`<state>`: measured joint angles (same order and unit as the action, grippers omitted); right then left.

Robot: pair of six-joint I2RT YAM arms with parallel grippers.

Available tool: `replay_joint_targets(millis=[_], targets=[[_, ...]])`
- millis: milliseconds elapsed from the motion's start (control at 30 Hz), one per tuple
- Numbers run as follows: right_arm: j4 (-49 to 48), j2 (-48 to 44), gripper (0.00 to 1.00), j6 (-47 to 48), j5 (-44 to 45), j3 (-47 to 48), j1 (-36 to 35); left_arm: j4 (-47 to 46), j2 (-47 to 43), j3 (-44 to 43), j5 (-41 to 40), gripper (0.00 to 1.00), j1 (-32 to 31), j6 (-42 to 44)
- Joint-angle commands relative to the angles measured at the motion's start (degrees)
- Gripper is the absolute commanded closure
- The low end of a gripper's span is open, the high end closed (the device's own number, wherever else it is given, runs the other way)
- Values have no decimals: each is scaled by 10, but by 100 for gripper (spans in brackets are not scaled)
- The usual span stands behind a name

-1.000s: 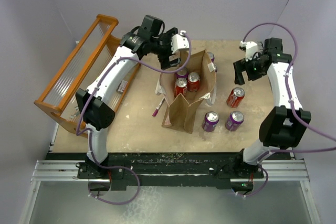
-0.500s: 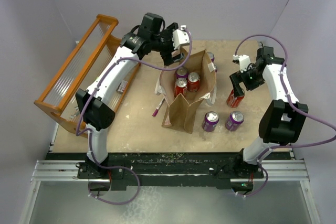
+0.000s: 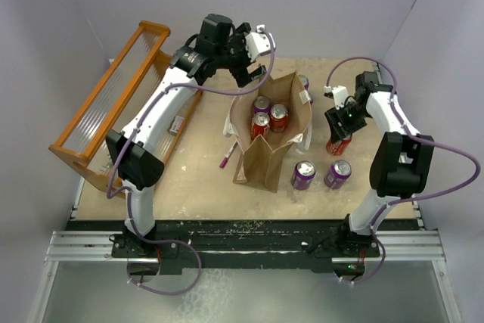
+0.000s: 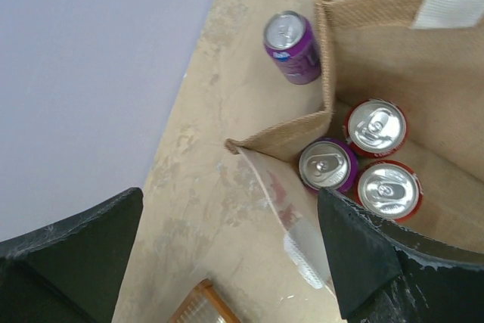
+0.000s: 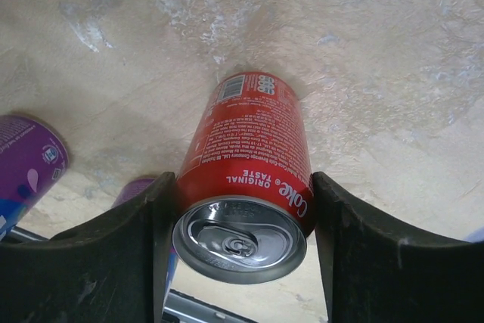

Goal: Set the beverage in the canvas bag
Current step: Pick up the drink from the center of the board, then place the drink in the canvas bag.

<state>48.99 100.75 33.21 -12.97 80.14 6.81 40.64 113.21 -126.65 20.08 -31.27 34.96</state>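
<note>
The tan canvas bag stands open mid-table, holding two red cans and a purple one. In the left wrist view the bag's three cans show from above, the purple one nearest. My left gripper hovers open above the bag's far left corner, nothing between its fingers. My right gripper is shut on a red Coke can that stands upright on the table right of the bag; both pads press its sides.
Two purple cans stand in front of the held one. Another purple can sits behind the bag. An orange slatted rack lines the left edge. A small pink stick lies left of the bag.
My right gripper came down and inward over the red can, then closed on it. The left gripper lifted slightly up and away from the bag, still open.
</note>
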Motion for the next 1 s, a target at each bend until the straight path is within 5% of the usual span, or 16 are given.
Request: replay_joint_targets(millis=[0,167,533,700,967], targets=[[21,-37,72,-13,-10,44,-1,-73,-44,24,-95,1,0,-80],[47,-83,100,-57,-47,157,-1,-85,-60,58,-119,1,25,-215],[106,-121,100,-132,-141,426,-80,-73,-134,196,-35,8,38,-328],[119,-113,100,-136,-208,449,-164,-65,-165,254,-4,13,38,-342],[113,-61,100,-127,-198,425,-264,-77,-217,313,16,17,42,-352]])
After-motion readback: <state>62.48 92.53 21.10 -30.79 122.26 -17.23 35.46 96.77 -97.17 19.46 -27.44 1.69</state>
